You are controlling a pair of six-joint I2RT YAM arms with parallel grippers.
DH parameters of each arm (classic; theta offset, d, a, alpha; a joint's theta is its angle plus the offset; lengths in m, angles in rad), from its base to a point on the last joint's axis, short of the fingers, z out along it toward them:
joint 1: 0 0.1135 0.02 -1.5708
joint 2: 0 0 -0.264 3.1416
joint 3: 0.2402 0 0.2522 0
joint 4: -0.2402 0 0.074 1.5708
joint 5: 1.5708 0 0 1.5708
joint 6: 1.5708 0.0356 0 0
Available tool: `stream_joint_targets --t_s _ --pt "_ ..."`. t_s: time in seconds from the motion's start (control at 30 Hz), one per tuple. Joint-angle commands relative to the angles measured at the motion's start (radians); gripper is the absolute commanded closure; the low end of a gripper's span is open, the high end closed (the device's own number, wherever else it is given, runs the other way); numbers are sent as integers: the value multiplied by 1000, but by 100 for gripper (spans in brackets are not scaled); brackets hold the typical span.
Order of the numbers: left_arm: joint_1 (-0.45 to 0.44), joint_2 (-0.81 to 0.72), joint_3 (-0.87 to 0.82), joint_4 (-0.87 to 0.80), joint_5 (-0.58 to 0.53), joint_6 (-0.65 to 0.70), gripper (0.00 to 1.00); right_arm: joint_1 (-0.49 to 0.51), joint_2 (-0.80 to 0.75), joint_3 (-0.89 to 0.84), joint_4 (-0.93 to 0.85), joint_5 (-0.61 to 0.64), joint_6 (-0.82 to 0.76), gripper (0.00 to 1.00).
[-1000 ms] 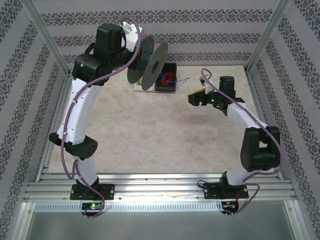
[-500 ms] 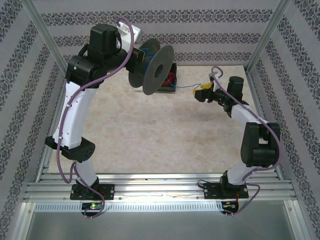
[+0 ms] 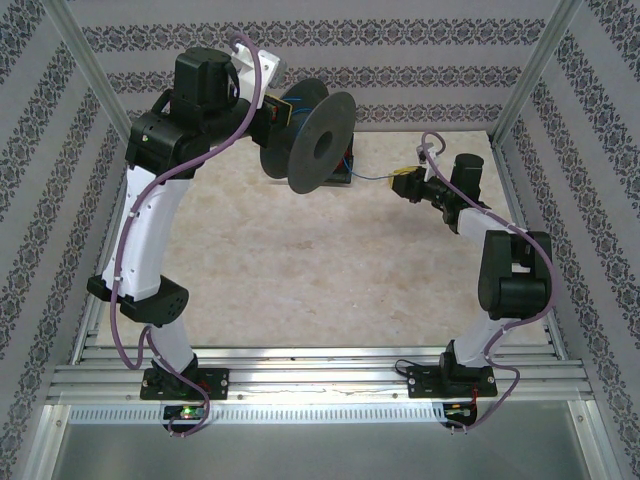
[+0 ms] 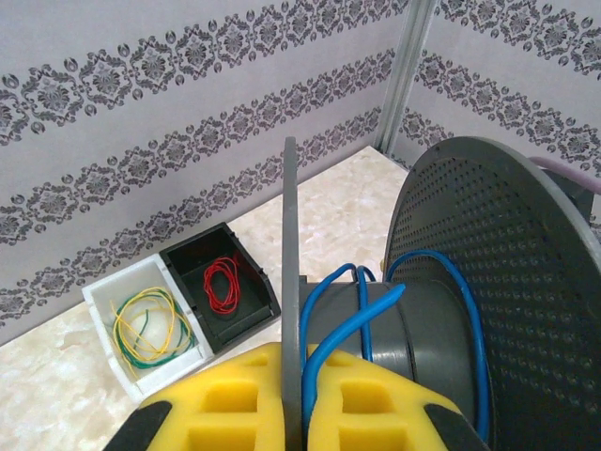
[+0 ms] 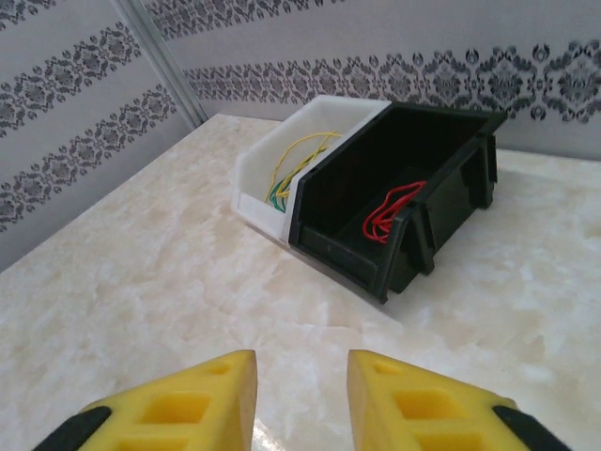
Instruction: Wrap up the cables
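The left arm holds a black spool (image 3: 318,140) aloft over the far side of the marble-patterned bench (image 3: 300,270). The left gripper (image 4: 293,362) has its yellow pads pressed together on the edge of one thin flange (image 4: 289,235). From the overhead camera, the left gripper (image 3: 277,108) sits at the left of the spool, whose round face tilts toward the camera.

The blue wire (image 4: 324,315) is looped loosely around the spool's grey hub between the two flanges. From overhead, a fine strand of it (image 3: 372,178) stretches from behind the spool toward the right gripper (image 3: 400,183), which is raised over the right side of the bench. In the wrist view, the right gripper (image 5: 300,362) has its yellow fingers spread, with a clear gap and bare bench between them. Whether the strand touches those fingers cannot be told.

Two small bins stand side by side, touching, near the back wall. The black bin (image 5: 343,252) holds a red coil (image 5: 394,209). The white bin (image 5: 263,178) holds yellow and green wires (image 4: 141,324). Overhead, the spool hides most of the black bin (image 3: 345,172). Patterned wallpaper lines the enclosure on three sides.
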Motion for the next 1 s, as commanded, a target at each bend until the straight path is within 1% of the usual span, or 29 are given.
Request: stream_joint_targets --t_s 0.0,0.07,0.1,0.17,0.33,0.37,0.43,0.53,0.6,0.63,0.7,0.77,0.9,0.97 --pt "-12 -34 35 44 22 -23 100 -4 -17 -11 57 -3 -3 82" --pt "-12 -29 35 47 23 -24 100 -7 -32 -24 52 4 -14 87" --pt "-12 -25 35 47 26 -24 100 -8 -40 -29 48 8 -20 94" --pt "-12 -18 35 53 25 -26 100 -11 -57 -42 37 12 -30 100" --pt "-12 -5 35 65 8 -26 100 -11 -114 -78 -10 23 -55 100" --pt "-11 0 35 72 1 -26 100 -9 -129 -81 -44 27 -66 100" --pt "-10 11 35 86 -17 -29 100 11 -157 -68 -164 39 -121 100" --pt "-4 38 35 122 -51 -41 100 78 -188 -21 -434 115 -253 100" --pt "14 62 35 162 -33 -72 100 140 -189 19 -608 178 -325 100" --pt "22 72 35 184 -17 -89 100 169 -186 29 -658 211 -343 100" --pt "36 96 36 231 -7 -124 100 239 -181 38 -739 277 -372 100" --pt "43 116 36 267 -20 -140 100 306 -178 43 -785 332 -381 100" --pt "46 166 47 280 -111 -120 100 452 -202 93 -910 459 -408 100" --pt "46 193 48 264 -166 -97 100 508 -229 133 -970 509 -414 100"
